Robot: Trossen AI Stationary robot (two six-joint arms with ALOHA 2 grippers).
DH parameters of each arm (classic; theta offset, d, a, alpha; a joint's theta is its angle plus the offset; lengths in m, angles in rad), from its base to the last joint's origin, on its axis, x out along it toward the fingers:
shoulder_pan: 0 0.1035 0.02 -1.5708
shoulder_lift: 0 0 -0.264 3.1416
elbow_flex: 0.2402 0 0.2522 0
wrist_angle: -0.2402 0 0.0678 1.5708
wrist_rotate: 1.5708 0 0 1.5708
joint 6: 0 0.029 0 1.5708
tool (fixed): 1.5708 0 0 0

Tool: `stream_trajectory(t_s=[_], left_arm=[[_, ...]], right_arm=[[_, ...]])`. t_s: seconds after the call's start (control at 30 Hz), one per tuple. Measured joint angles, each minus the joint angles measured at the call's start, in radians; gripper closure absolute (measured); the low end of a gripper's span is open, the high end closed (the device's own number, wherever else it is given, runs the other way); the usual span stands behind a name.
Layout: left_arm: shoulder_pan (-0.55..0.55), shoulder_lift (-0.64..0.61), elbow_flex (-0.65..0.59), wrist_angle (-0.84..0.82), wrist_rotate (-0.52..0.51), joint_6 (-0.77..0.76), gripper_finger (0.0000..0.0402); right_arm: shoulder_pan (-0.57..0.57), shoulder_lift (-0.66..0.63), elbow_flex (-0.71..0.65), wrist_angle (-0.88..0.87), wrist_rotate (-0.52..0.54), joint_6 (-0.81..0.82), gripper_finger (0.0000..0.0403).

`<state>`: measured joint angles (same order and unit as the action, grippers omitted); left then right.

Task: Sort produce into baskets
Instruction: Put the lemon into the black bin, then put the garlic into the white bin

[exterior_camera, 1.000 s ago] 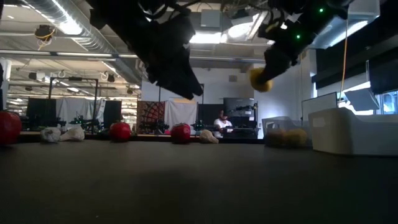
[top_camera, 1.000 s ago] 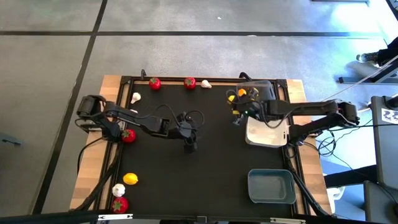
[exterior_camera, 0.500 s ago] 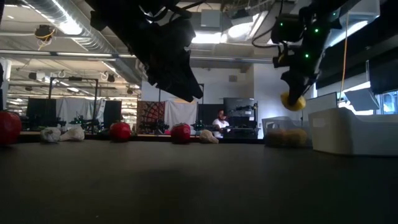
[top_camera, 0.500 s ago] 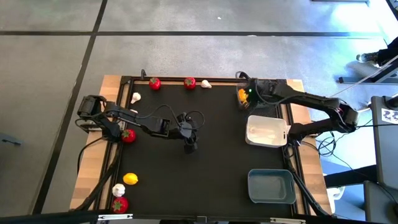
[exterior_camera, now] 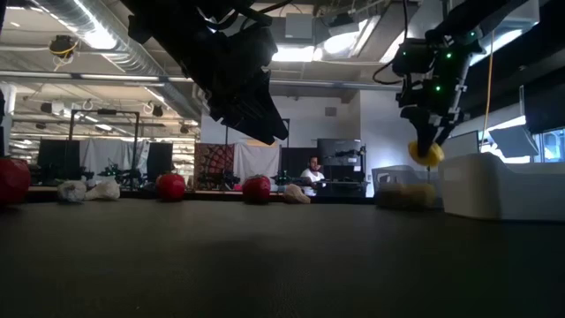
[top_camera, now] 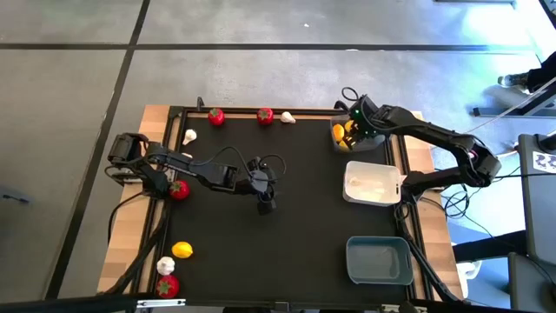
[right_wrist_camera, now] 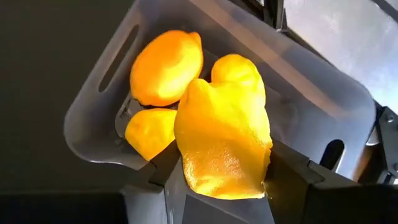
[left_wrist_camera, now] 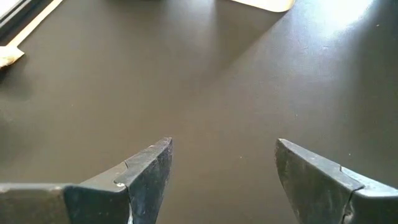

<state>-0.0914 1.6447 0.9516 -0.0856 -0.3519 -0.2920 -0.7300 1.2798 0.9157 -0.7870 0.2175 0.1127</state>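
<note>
Right gripper (right_wrist_camera: 221,180) hangs over the dark grey basket (right_wrist_camera: 99,118) at the tabletop's far right corner, jaws pinching a lemon (right_wrist_camera: 224,140) above three lemons already inside. Left gripper (left_wrist_camera: 221,177) hovers mid-tabletop, jaws spread, holding nothing. White basket (top_camera: 373,184) and blue-grey basket (top_camera: 379,261) sit nearer along the right edge.

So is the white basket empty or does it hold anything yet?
Empty, as far as shown. From above, the white basket shows only its bare pale floor; the lemons sit in the grey basket beyond it.
</note>
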Motion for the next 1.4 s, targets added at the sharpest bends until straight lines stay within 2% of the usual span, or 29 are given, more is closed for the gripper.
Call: stream_trajectory(t_s=[0.5,0.97,1.07,1.27,1.4], left_arm=[[0.000,0.000,0.000,-0.009,0.000,0.001,0.0125],[0.000,0.000,0.000,-0.008,0.001,-0.002,0.0125],[0.000,0.000,0.000,-0.008,0.000,-0.002,0.0125],[0.000,0.000,0.000,-0.008,0.000,-0.010,0.0125],[0.000,0.000,0.000,-0.001,0.000,-0.012,0.0125]], right_arm=[[-0.026,0.162,-0.001,-0.027,0.035,0.029,0.0239],[-0.023,0.245,-0.001,-0.028,0.046,0.016,0.0238],[-0.023,0.245,-0.001,-0.029,0.045,0.016,0.0220],[-0.023,0.245,-0.001,-0.036,0.045,0.010,0.0148],[-0.023,0.244,-0.001,-0.058,0.045,0.001,0.0116]])
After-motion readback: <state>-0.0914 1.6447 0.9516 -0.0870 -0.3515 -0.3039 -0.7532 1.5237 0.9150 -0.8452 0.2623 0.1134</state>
